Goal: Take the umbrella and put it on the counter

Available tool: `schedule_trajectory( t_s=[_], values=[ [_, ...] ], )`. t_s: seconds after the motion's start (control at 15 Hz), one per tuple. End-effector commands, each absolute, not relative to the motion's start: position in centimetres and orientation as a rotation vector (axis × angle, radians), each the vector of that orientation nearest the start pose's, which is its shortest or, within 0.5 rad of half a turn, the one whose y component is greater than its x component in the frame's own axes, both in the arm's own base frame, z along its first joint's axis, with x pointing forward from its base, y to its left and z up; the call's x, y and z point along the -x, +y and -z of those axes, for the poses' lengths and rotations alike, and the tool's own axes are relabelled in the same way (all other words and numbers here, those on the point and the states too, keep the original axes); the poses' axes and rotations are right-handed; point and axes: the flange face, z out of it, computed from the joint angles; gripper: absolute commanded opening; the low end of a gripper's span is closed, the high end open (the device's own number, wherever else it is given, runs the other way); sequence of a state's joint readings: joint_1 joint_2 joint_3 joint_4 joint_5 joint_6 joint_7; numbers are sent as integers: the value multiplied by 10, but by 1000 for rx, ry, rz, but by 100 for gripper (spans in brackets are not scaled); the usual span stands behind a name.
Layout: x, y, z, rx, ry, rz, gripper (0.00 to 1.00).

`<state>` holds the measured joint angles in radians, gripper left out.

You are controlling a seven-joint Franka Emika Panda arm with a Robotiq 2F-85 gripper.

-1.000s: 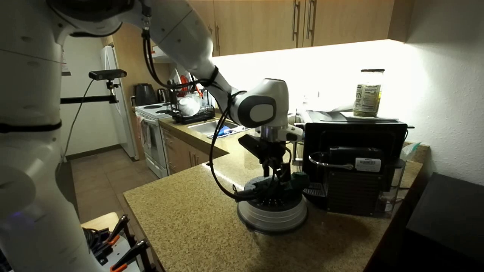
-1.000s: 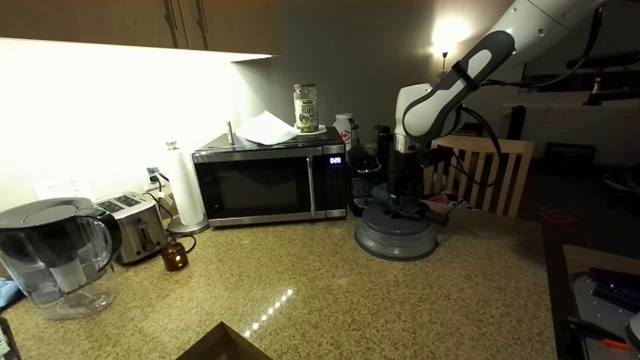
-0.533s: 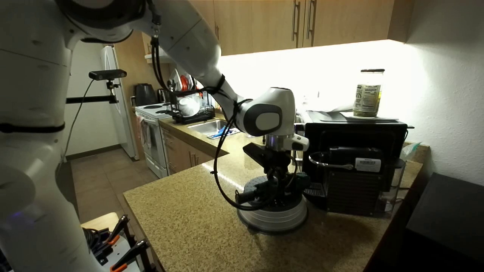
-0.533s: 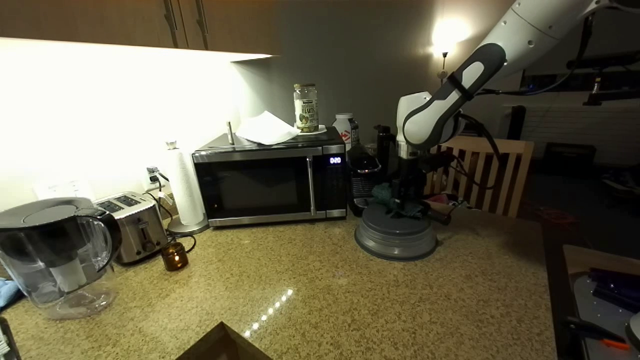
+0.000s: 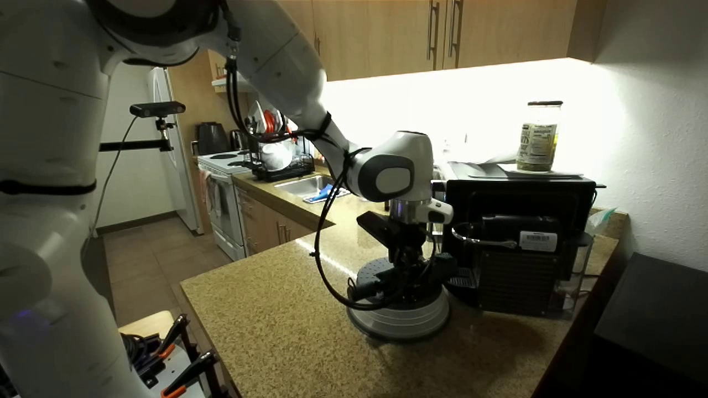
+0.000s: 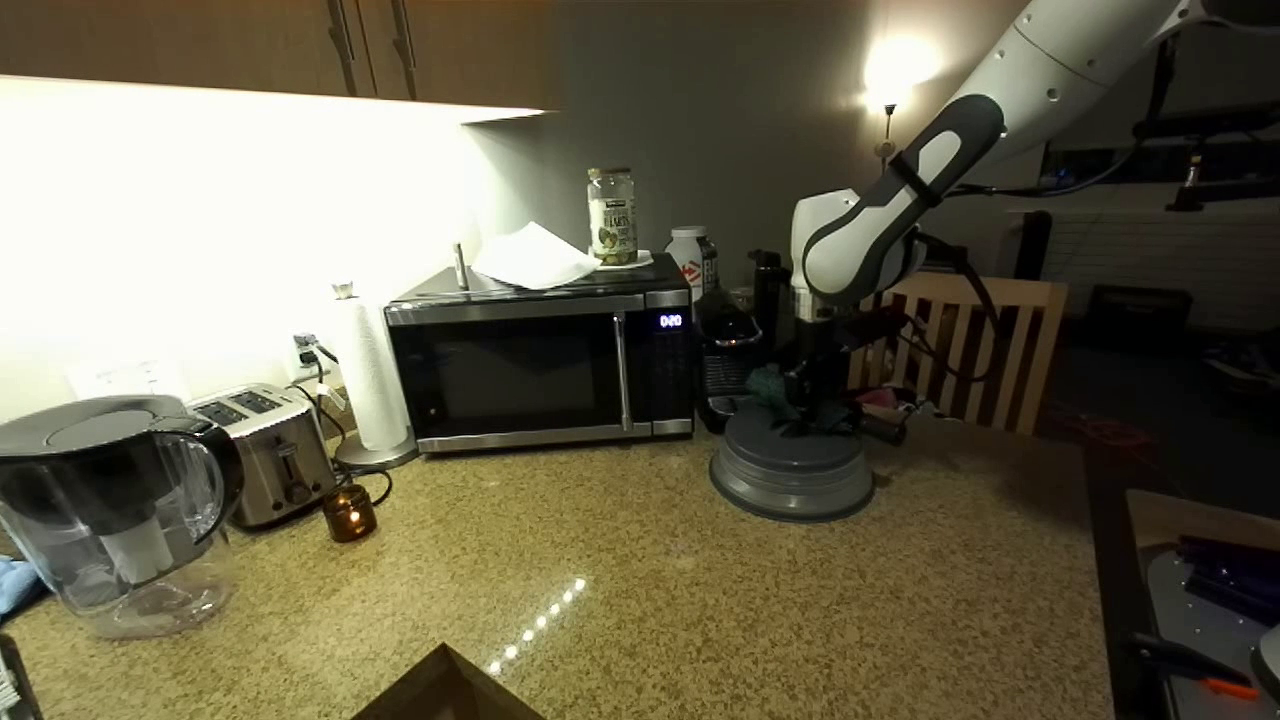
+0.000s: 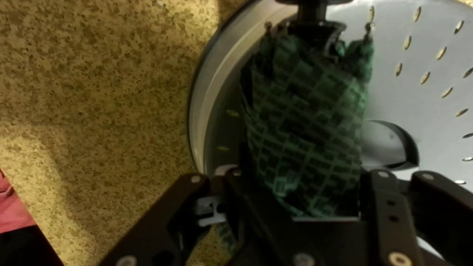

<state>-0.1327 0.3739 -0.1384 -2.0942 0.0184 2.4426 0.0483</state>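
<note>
The umbrella (image 7: 310, 111), a folded bundle in green and black check with a black handle, lies across the top of an upturned round grey dish (image 7: 399, 92). In the wrist view my gripper (image 7: 308, 177) has a finger on each side of its fabric, which fills the space between them; the jaws are about half open and still closing on it. Both exterior views show the gripper (image 6: 815, 395) low over the dish (image 5: 398, 320), with the umbrella (image 6: 772, 388) sticking out on either side. The dark fingertips are hard to make out there. Beneath the dish spreads the speckled tan counter (image 6: 600, 570).
A black coffee machine (image 5: 520, 265) stands close beside the dish, near the microwave (image 6: 520, 370). Along the wall are a paper towel roll (image 6: 375, 375), a toaster (image 6: 270, 450) and a water pitcher (image 6: 110, 520). A cardboard box (image 6: 445, 690) pokes in at the front.
My gripper has come down lower onto the umbrella and its jaws have drawn together around the fabric. The umbrella has shifted slightly on the dish. The dish has not moved.
</note>
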Motion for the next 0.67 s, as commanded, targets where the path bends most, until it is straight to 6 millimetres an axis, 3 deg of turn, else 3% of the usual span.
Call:
schedule_trajectory(
  t_s=[0.0,0.33,0.6],
  values=[
    [-557,-160,-238,3141,495,-67,22],
    [-553,-156,-254,3157,456,-44,15],
    [-560,-131,-284,3201,317,25,14]
  ],
)
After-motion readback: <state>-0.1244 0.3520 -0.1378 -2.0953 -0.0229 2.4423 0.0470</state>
